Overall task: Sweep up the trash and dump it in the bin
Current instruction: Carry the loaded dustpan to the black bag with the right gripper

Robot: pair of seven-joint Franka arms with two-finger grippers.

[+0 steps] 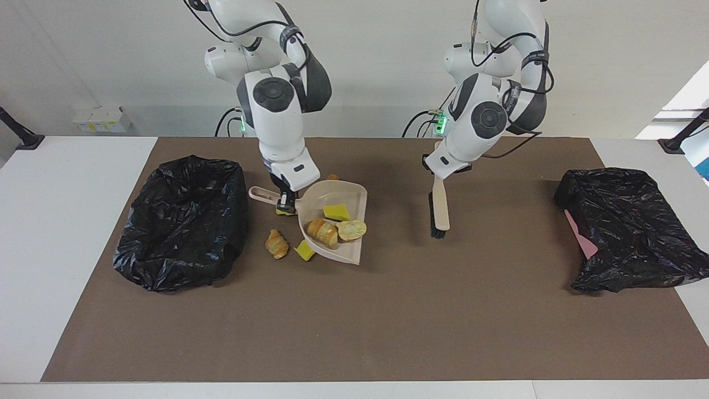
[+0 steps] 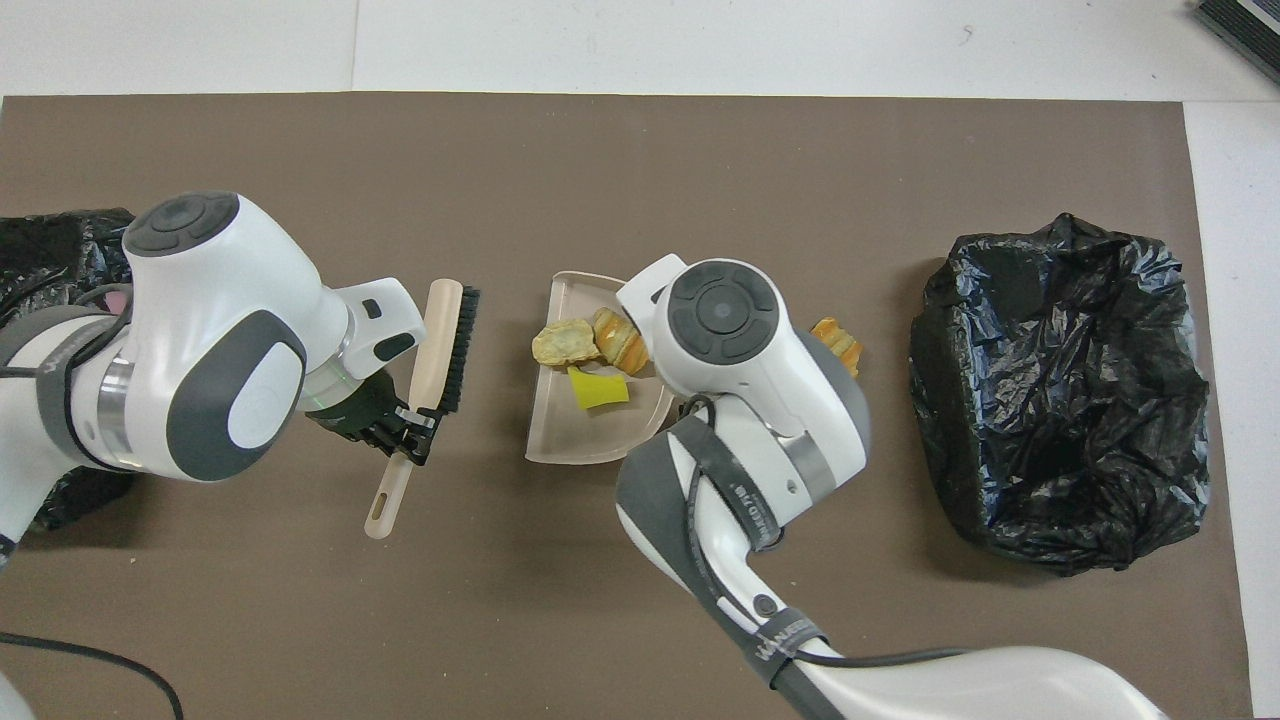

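My right gripper (image 1: 284, 200) is shut on the handle of the beige dustpan (image 1: 354, 252), held well above the mat. Three bits of trash lie in the pan: a yellow chunk (image 1: 336, 212), a croissant piece (image 1: 323, 233) and a pale bread piece (image 1: 352, 229). A loose croissant (image 1: 276, 244) and a yellow chunk (image 1: 303, 250) lie on the mat by the pan's edge. The black-lined bin (image 1: 183, 221) stands at the right arm's end. My left gripper (image 1: 441, 166) is shut on the brush (image 1: 440, 208), which hangs apart from the pan. In the overhead view my right arm hides its own gripper.
A second black bag (image 1: 626, 227) with something pink in it lies at the left arm's end of the table. Another yellow bit (image 1: 285, 210) shows under the pan's handle, and a brown piece (image 1: 332, 177) peeks over the pan's rim. The brown mat (image 1: 354, 332) covers the table.
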